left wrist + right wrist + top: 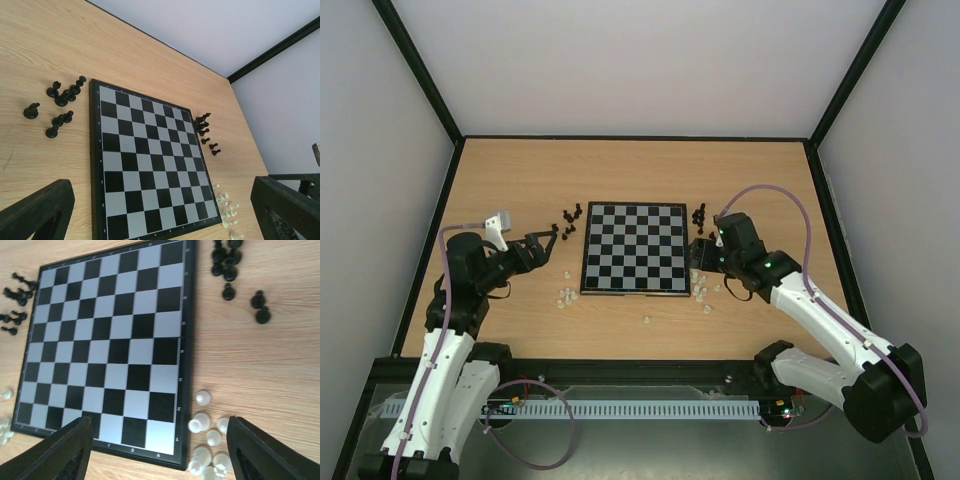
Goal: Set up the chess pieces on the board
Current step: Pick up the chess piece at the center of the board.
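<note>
The board (635, 247) lies flat in the middle of the table with no pieces on it. Black chess pieces stand in two clusters, one off its far-left corner (570, 219) and one off its far-right corner (700, 214). Pale chess pieces lie off its near-left corner (564, 295) and near-right corner (703, 288), with one alone (647, 320) in front. My left gripper (552, 240) is open and empty beside the board's left edge. My right gripper (698, 254) is open and empty, high over the table by the board's right edge.
The left wrist view shows the board (150, 160), black pieces on its left (62, 95) and right (205, 132), and pale ones (227, 210). A black frame (635, 137) and pale walls bound the wooden table.
</note>
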Controlling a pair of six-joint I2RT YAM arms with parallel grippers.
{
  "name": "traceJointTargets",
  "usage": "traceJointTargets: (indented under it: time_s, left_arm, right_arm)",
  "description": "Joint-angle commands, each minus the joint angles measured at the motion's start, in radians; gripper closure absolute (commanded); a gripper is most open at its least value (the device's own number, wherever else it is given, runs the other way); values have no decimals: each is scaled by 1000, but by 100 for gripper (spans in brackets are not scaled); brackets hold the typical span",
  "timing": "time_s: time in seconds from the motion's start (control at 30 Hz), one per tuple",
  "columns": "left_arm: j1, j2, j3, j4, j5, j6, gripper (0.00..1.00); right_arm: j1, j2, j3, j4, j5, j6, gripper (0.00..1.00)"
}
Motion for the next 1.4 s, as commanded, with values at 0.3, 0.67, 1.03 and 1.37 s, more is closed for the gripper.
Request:
traceJointTargets:
  time_s: [0.3,0.67,1.03,1.37]
  left_arm:
    - [-5,9,-27,47,41,-16,1]
    - [-6,18,-28,42,41,-18,0]
    - [-8,30,-34,37,15,-14,0]
    - [-12,38,-45,60,-4,-33,0]
  right_arm:
    - [6,-8,-4,-97,150,29,39]
    - [25,8,-36,-80,182,66,42]
    - [122,35,-35,-99,259,62,48]
    - [176,146,-8,-112,335,51,58]
